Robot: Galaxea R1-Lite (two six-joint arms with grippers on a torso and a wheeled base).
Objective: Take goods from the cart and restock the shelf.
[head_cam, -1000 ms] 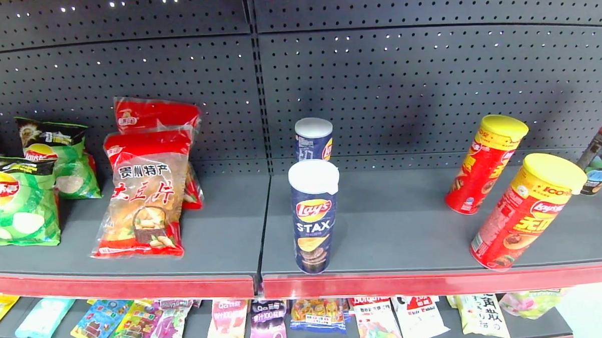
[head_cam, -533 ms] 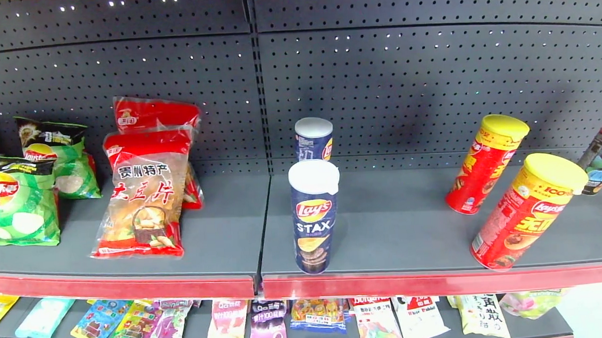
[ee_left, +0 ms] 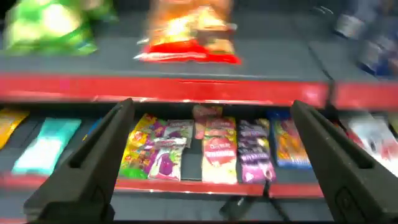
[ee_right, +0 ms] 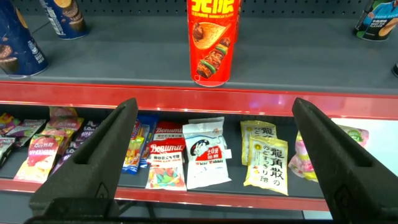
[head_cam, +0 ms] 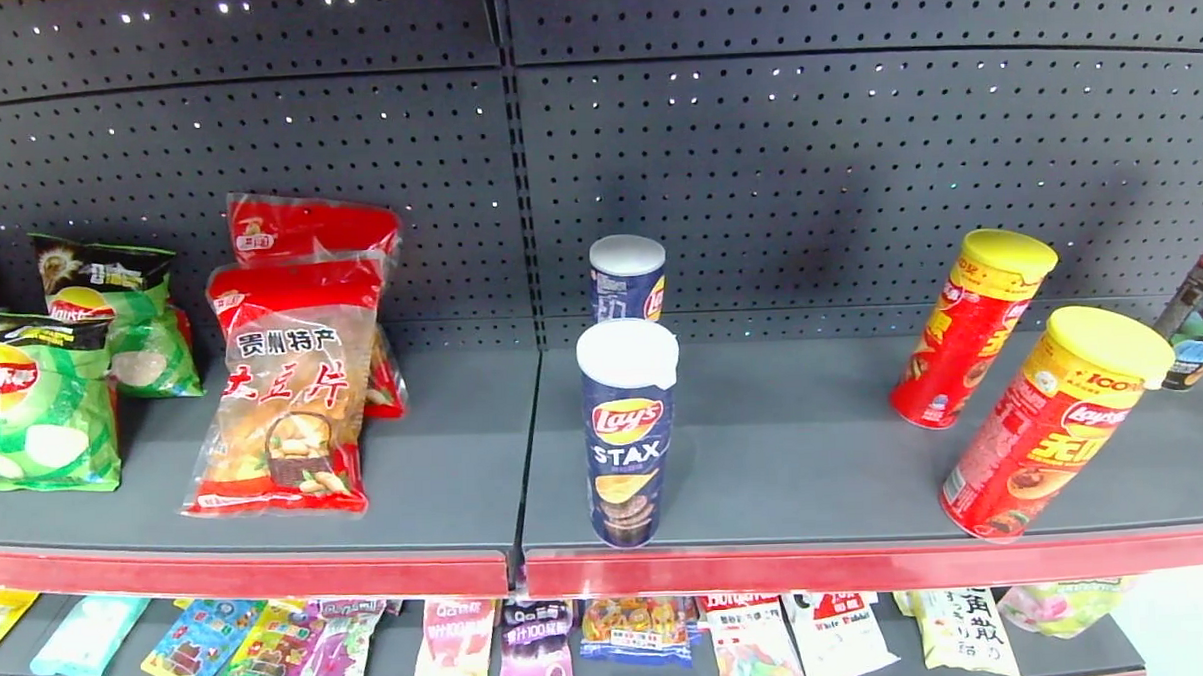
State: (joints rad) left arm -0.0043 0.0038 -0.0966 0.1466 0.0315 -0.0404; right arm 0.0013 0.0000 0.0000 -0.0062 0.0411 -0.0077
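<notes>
On the grey shelf (head_cam: 796,451) two dark blue chip cans stand upright in the middle, one at the front (head_cam: 628,432) and one behind it (head_cam: 626,277). Two red cans with yellow lids stand to the right, a nearer one (head_cam: 1055,422) and a farther one (head_cam: 971,327). Red snack bags (head_cam: 288,389) and green chip bags (head_cam: 54,407) lean at the left. My left gripper (ee_left: 211,171) is open and empty, facing the lower shelf's candy packets (ee_left: 214,152). My right gripper (ee_right: 214,165) is open and empty, below a red can (ee_right: 212,40) on the shelf.
A red price rail (head_cam: 670,571) runs along the shelf's front edge. The lower shelf holds a row of flat snack and candy packets (head_cam: 532,646). Another dark can (head_cam: 1201,307) stands at the far right. Bare shelf lies between the blue and red cans.
</notes>
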